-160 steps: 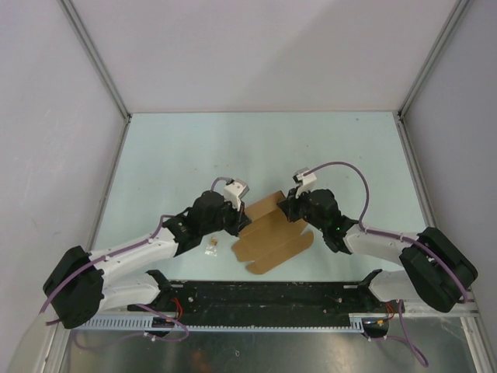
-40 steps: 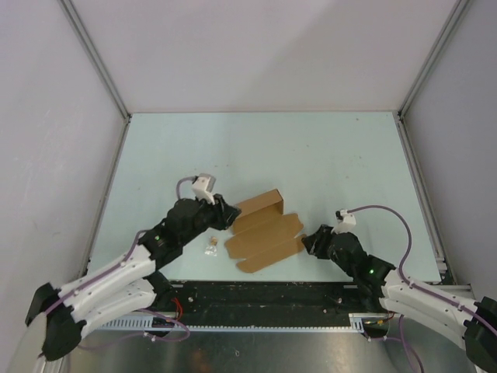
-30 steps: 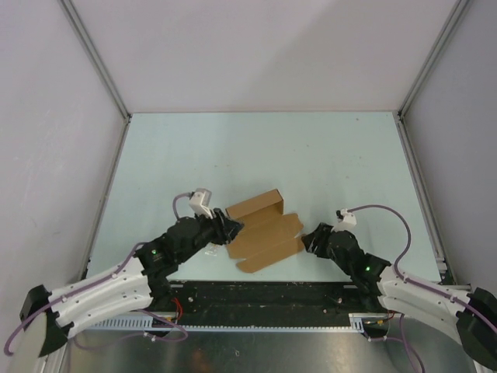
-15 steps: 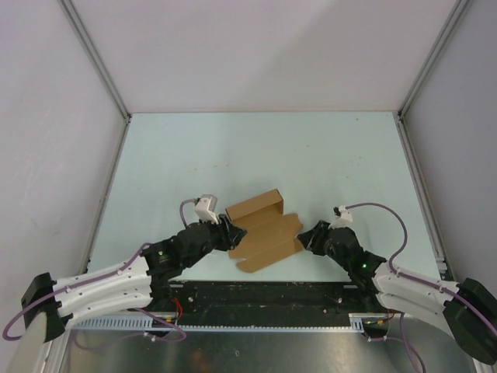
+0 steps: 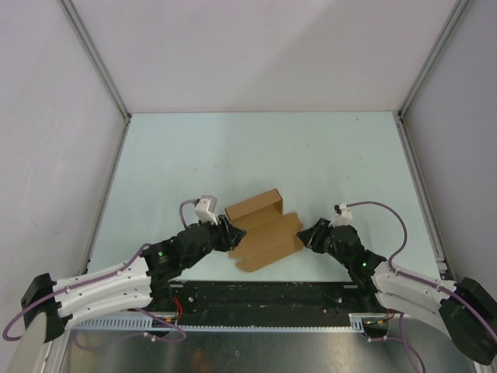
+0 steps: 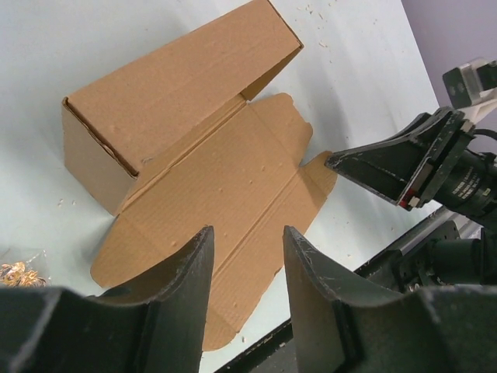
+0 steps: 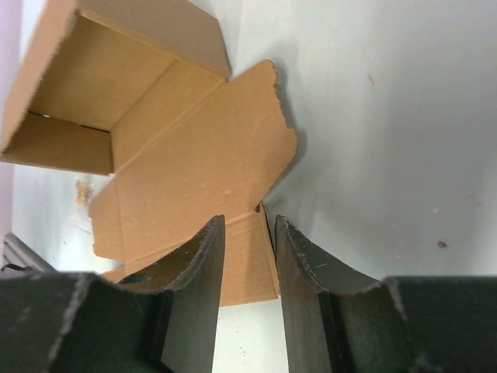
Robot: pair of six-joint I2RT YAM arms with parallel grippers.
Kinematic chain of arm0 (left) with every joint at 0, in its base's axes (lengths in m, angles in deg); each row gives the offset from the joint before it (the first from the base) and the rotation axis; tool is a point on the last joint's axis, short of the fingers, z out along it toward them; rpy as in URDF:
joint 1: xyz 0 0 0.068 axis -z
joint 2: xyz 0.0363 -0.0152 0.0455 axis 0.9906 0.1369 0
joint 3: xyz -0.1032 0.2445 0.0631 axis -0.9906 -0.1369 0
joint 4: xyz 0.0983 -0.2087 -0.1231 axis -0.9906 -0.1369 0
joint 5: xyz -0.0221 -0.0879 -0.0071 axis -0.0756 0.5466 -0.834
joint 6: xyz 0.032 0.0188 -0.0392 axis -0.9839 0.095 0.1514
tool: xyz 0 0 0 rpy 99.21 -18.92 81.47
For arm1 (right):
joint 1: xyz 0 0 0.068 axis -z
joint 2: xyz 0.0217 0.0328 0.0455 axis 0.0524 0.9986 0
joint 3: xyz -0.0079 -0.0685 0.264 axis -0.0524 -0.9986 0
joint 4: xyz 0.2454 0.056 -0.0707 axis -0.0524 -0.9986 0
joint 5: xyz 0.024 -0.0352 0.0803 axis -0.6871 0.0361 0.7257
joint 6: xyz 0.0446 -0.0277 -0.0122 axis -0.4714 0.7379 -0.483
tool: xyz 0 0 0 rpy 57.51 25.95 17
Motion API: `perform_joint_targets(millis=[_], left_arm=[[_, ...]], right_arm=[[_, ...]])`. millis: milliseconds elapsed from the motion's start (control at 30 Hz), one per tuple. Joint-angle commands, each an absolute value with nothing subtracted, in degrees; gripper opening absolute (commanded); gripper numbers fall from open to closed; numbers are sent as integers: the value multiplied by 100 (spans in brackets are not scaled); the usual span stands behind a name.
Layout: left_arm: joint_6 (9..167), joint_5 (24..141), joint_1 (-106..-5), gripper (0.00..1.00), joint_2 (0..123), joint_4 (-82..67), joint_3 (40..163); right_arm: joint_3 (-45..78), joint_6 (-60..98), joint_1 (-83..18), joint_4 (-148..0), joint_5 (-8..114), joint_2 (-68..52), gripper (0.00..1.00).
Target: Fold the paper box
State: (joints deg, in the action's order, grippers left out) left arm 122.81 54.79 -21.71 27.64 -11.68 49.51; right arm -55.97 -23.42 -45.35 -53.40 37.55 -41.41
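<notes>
You're mid-fold here, with both arms low on the desk (image 5: pixel 256 148) and the paper box (image 5: pixel 264 227) lying between them. It's only partly formed. Just ahead of the left gripper (image 5: pixel 231 235) one end already stands up as a hollow folded section, and the rest of the sheet runs flat from there toward the right gripper (image 5: pixel 305 237).

Your left gripper hovers over the near flat panel with its jaws moderately apart and nothing between them. In its wrist view the cardboard sits under the gap, not in it.

Your right gripper is narrow. The edge of the sheet's side flap runs up between its fingers (image 7: pixel 203 264), but there's daylight on either side of it, so I don't read that as a pinch yet.

This looks like the side-flap step, getting that right flap up off the desk. The next move wants the right jaws to come together on the flap edge, then lift and swing it toward the raised section. Meanwhile, press your left gripper down on the panel beneath it so the sheet doesn't slide. Go gently, because thin cardboard will likely buckle before it creases.
</notes>
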Motion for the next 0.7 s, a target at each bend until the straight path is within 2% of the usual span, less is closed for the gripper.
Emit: perform_joint_targets(millis=[0,233,300,367,400,467,500,667], left_arm=[[12379,5439,-2140,46,2669,-1098,4910],[12397,5605,-2157,49,2721,-1125,4893],[12607,5650,-2157,66,2713,-1142,4840],[12739,5632,-2149,73,2643,-1160,4770],[12766,5589,-2166,84,2599,-1177,4743],[12792,5527,-2158,96,2441,-1186,4682],[12784,5492,-2166,100,2388,-1212,4664],[13055,5561,-2166,100,2177,-1256,4418]], right_arm=[[-5948,-2235,-4519,-5250,3759,-3818,37],[-5728,-2121,-4607,-5057,3881,-3159,28],[-5719,-2095,-4660,-5030,3864,-3150,26],[-5711,-2077,-4704,-5073,3838,-3237,24],[-5710,-2060,-4721,-5109,3794,-3290,24],[-5710,-2051,-4756,-5275,3741,-3508,22],[-5710,-2051,-4765,-5337,3680,-3580,22],[-5746,-2129,-4818,-5811,3469,-4080,11]])
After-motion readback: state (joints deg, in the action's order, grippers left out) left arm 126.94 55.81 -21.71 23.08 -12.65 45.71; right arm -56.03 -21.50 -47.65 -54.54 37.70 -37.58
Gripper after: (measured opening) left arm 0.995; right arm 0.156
